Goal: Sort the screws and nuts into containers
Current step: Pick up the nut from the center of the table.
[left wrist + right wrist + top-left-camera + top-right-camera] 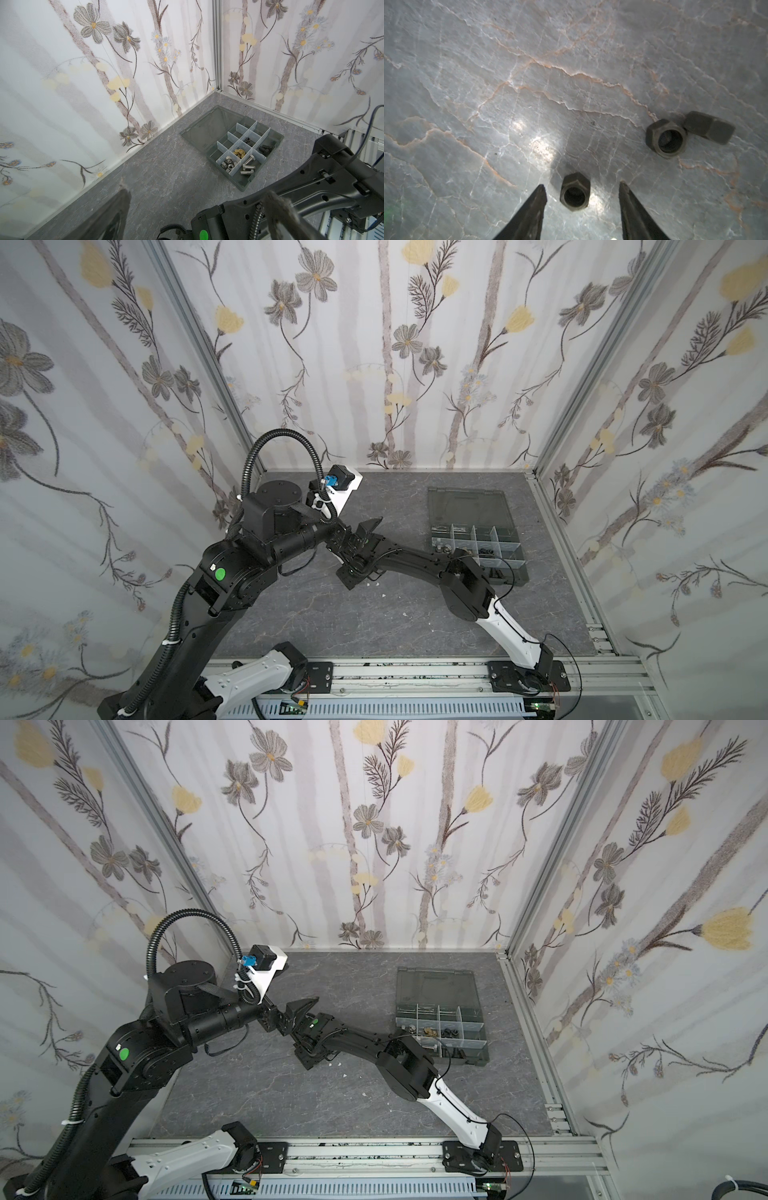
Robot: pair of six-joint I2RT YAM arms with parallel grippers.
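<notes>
Black tapered fingertips [529, 212] of the right gripper [582, 185] stand partly apart either side of one small black hex nut [575, 192] on the grey marbled tabletop [508, 83], touching neither side of it. Two more black nuts [665, 138] lie touching each other nearby. The left gripper [199, 205] hangs wide apart and empty, facing the dark grey organizer box [243, 186], which holds sorted silver screws [248, 166].

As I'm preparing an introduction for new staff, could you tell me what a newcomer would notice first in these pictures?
The floral wallpaper on the walls strikes first, then the open organizer box at the right of the grey marbled table. In the right wrist view, a black nut lies between the tips of the open right gripper.
</notes>
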